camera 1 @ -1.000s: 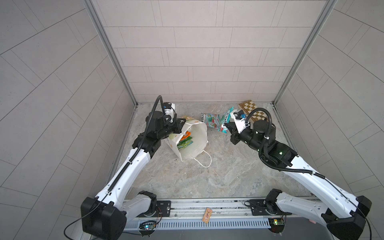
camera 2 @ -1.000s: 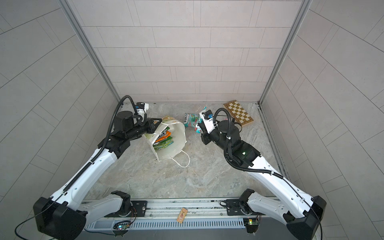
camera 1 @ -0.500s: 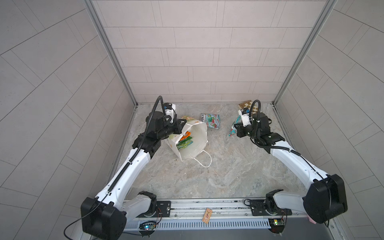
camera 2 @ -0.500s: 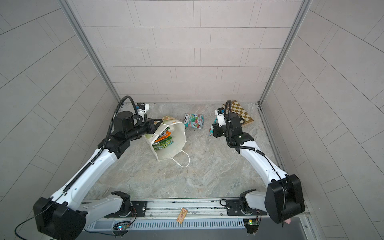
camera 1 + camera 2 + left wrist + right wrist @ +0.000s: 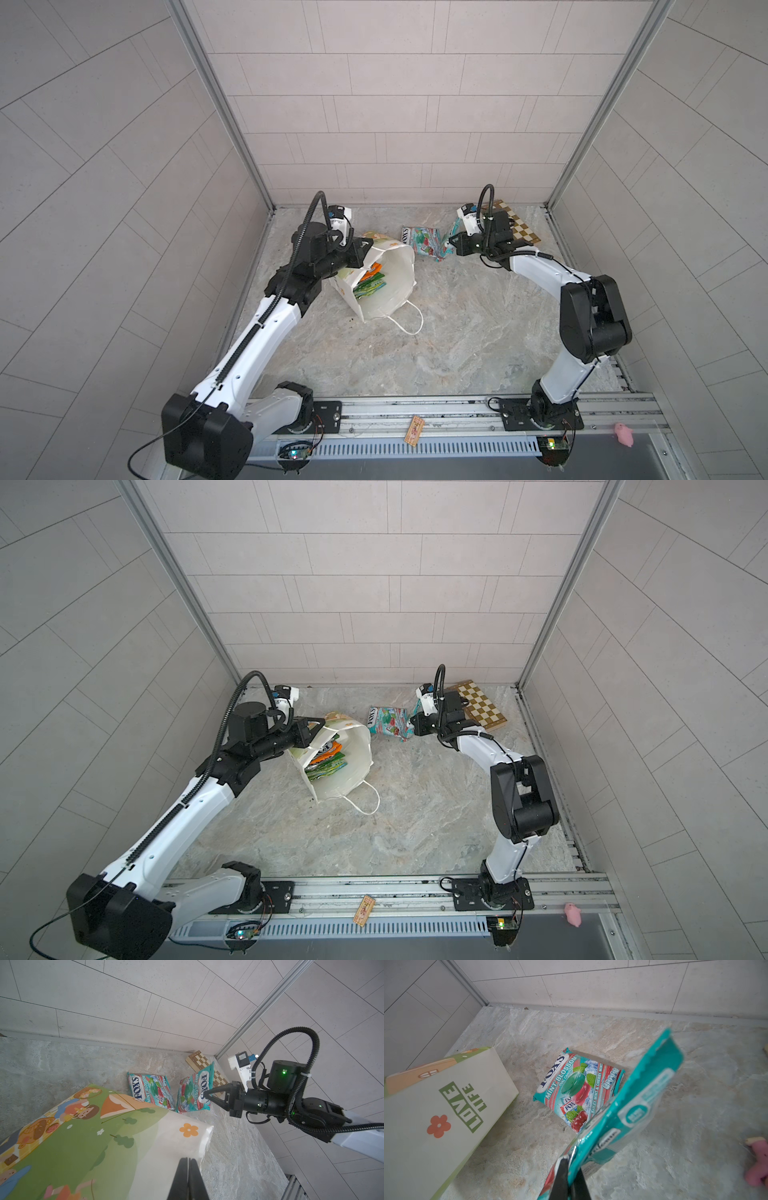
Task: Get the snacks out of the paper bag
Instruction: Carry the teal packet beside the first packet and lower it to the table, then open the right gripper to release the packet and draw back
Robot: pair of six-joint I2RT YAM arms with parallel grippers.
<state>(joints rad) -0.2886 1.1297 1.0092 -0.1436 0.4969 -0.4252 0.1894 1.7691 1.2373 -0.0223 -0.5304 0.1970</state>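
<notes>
Snacks point(image 5: 149, 1091): two teal outside, perhaps four bagged

Can't really count the packets point(image 5: 370, 284) down in the paper bag point(image 5: 399, 270), its wall covers most of them. In the right wrist view the held teal packet point(image 5: 633, 1109) is a close-up blur with unreadable print, and the pink toy point(image 5: 756, 1169) gets chopped by the edge.
</notes>
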